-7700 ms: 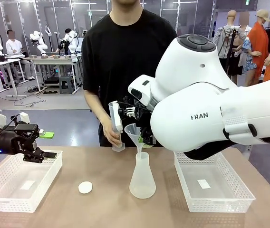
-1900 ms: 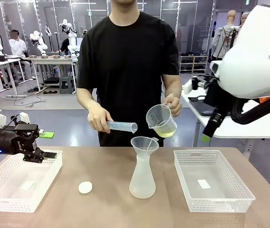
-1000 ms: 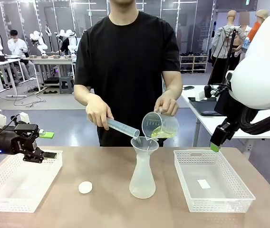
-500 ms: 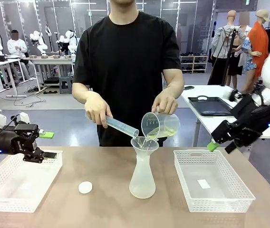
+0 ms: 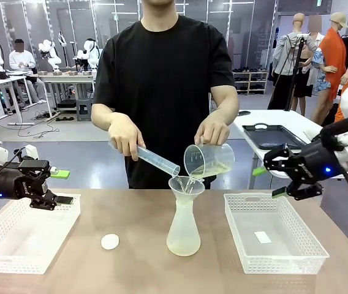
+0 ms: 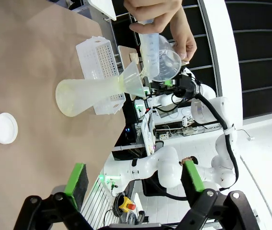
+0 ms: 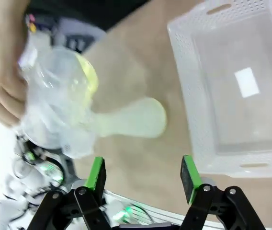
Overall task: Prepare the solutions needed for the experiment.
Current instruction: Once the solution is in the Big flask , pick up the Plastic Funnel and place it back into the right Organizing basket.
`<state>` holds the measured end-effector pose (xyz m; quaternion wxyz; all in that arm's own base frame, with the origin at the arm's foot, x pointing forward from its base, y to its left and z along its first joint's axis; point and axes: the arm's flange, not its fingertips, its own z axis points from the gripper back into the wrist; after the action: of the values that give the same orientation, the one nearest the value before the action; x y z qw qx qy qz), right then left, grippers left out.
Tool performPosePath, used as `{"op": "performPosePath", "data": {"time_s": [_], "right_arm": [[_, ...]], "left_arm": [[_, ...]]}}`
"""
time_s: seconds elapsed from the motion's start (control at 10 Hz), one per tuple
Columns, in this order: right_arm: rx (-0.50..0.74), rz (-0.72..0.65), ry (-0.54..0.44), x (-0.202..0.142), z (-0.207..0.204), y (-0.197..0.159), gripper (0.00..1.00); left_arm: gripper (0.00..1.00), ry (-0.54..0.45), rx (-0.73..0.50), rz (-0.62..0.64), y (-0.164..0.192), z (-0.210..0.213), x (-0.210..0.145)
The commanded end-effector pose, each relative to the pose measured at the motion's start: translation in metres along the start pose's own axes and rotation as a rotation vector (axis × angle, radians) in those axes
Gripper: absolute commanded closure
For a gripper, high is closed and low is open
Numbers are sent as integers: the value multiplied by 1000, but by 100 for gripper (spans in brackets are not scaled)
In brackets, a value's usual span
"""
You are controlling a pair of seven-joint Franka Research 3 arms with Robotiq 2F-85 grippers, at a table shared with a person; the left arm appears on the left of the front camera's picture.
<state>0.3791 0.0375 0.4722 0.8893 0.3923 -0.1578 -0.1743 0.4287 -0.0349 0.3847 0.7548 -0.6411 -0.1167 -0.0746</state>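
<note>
Person tips beaker [image 5: 212, 157], solutions [image 5: 206, 173] running through funnel [image 5: 186, 184] into conical flask [image 5: 182, 228]. Left hand [image 6: 133, 175] and right hand [image 7: 142, 173] both spread wide, empty.

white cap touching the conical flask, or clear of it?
Apart. The front view shows a strip of bare tabletop between the white cap and the conical flask; the left wrist view shows the same gap.

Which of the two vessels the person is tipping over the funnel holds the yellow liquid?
The wide beaker: pale yellow liquid pools at its lower side, while the slim cylinder looks clear.
</note>
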Motion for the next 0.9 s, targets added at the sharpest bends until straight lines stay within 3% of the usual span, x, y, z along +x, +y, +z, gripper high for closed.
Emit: {"op": "performPosePath", "data": {"time_s": [0.0, 0.4, 0.8], "right_arm": [[121, -30, -29, -61, -29, -37, 21], [182, -110, 64, -51, -35, -53, 21], [350, -151, 118, -40, -40, -61, 21]], "left_arm": [[0, -1, -5, -13, -2, 0, 1], [0, -1, -5, -13, -2, 0, 1], [0, -1, -5, -13, -2, 0, 1]]}}
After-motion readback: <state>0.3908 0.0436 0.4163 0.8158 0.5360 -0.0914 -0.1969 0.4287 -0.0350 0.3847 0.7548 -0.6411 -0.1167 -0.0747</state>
